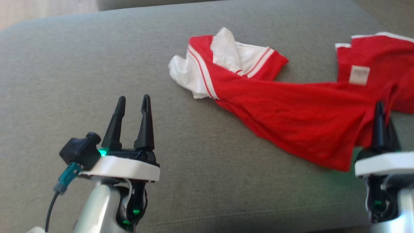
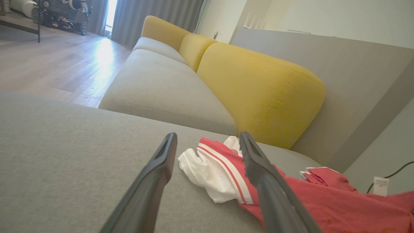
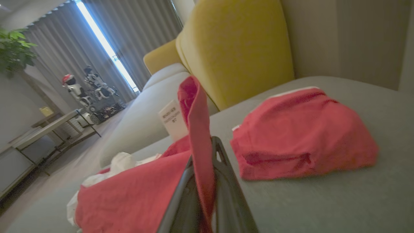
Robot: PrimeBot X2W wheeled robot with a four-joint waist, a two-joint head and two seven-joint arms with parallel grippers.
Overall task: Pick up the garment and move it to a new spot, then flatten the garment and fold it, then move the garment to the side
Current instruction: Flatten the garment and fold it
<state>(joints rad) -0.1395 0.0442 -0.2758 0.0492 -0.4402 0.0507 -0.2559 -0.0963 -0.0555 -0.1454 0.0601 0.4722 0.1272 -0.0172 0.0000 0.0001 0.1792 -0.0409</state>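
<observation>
The garment, a red shirt with white sleeves and white striped trim, lies crumpled across the right half of the grey sofa seat. Its white end bunches toward the middle of the seat, closer to the far edge, and its red body stretches to the right, where it bears a white label. The right claw, close to the seat's near edge on the right, is clamped tight on a fold of the red cloth. In the right wrist view a strip of that cloth stands up between the two dark fingers and rises above their tips. The left claw is spread wide and holds nothing. It hangs over bare grey seat toward the near edge, left of the garment and apart from it. Yellow back cushions stand behind the seat's far edge.
</observation>
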